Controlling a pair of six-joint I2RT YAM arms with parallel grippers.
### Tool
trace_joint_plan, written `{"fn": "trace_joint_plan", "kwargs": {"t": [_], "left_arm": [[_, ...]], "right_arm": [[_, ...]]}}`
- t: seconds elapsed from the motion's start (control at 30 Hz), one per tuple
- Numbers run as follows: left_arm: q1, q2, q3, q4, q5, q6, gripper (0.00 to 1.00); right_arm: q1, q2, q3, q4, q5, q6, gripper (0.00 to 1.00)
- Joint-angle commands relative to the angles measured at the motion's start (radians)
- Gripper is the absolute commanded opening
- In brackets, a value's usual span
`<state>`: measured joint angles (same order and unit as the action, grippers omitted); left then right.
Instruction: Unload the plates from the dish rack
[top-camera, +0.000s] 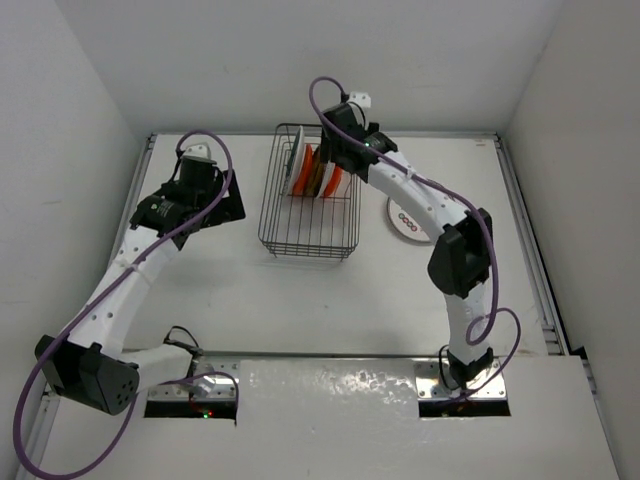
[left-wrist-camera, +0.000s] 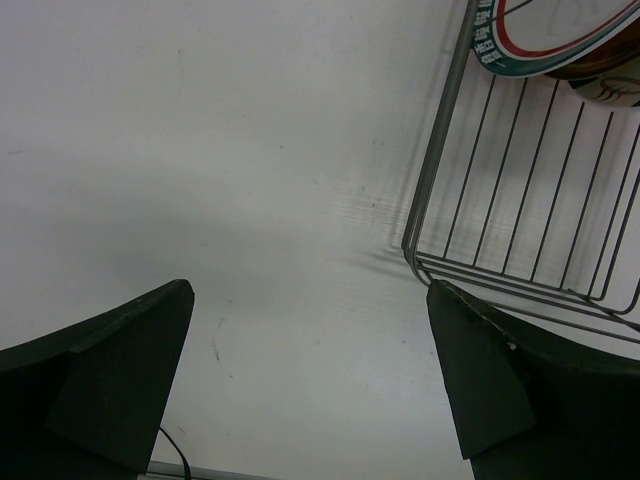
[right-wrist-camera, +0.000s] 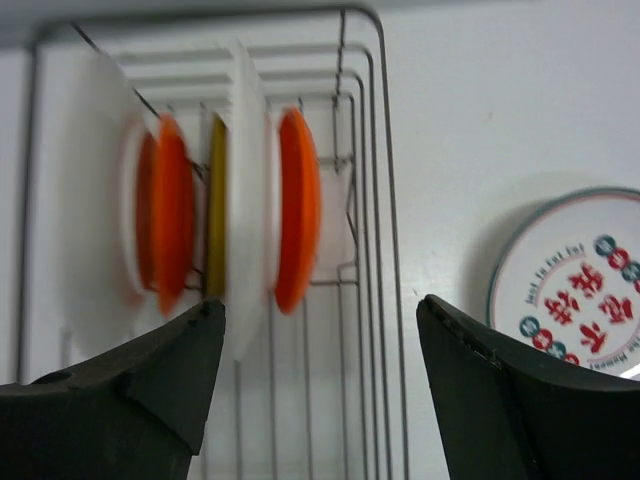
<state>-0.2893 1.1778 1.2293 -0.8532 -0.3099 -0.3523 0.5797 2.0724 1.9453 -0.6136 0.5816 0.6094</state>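
Note:
The dark wire dish rack (top-camera: 310, 215) stands mid-table. Several plates (top-camera: 315, 170) stand on edge at its far end. In the right wrist view they are a large white plate (right-wrist-camera: 90, 240), an orange one (right-wrist-camera: 172, 225), a yellow one, a white one (right-wrist-camera: 246, 230) and another orange one (right-wrist-camera: 297, 220). My right gripper (top-camera: 338, 160) hovers over the rack's far right side, open and empty (right-wrist-camera: 320, 340), with the right-hand orange plate just ahead of it. My left gripper (top-camera: 225, 205) is open and empty (left-wrist-camera: 310, 350) over bare table left of the rack (left-wrist-camera: 520, 200).
A white plate with a teal rim and red marks (top-camera: 408, 220) lies flat on the table right of the rack; it also shows in the right wrist view (right-wrist-camera: 575, 290). A teal- and red-rimmed plate (left-wrist-camera: 560, 35) shows in the rack. White walls enclose the table.

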Motion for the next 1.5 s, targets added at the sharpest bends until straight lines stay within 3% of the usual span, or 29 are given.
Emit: {"fn": "trace_joint_plan", "kwargs": {"t": [0.0,0.13,0.3,0.47,0.67,0.83,0.97,1.17,1.47], "left_arm": [[-0.007,-0.030,0.010,0.034,0.014,0.021,1.00],[-0.007,-0.038,0.012,0.025,0.009,0.033,1.00],[-0.007,-0.047,0.009,0.016,-0.009,0.047,1.00],[-0.007,-0.061,0.006,0.009,-0.014,0.064,1.00],[-0.007,-0.079,-0.019,0.016,0.015,0.064,1.00],[-0.007,-0.095,-0.042,0.023,0.025,0.067,1.00],[-0.007,-0.099,-0.045,0.026,0.029,0.068,1.00],[-0.007,-0.109,-0.045,0.028,0.026,0.069,1.00],[-0.007,-0.104,-0.056,0.042,0.023,0.055,1.00]], "right_arm": [[0.023,-0.041,0.119,0.043,0.081,-0.011,0.76],[0.045,-0.020,0.196,0.063,0.058,-0.016,0.74],[0.042,0.190,0.409,-0.015,0.040,-0.057,0.62],[0.042,0.206,0.325,0.031,0.083,-0.076,0.53],[0.042,0.253,0.362,0.003,0.101,-0.114,0.46],[0.045,0.221,0.300,0.014,0.110,-0.100,0.23],[0.051,0.207,0.317,-0.027,0.144,-0.041,0.11],[0.054,0.129,0.333,-0.098,0.233,0.091,0.00],[0.052,-0.042,0.350,-0.124,0.357,0.070,0.00]]}}
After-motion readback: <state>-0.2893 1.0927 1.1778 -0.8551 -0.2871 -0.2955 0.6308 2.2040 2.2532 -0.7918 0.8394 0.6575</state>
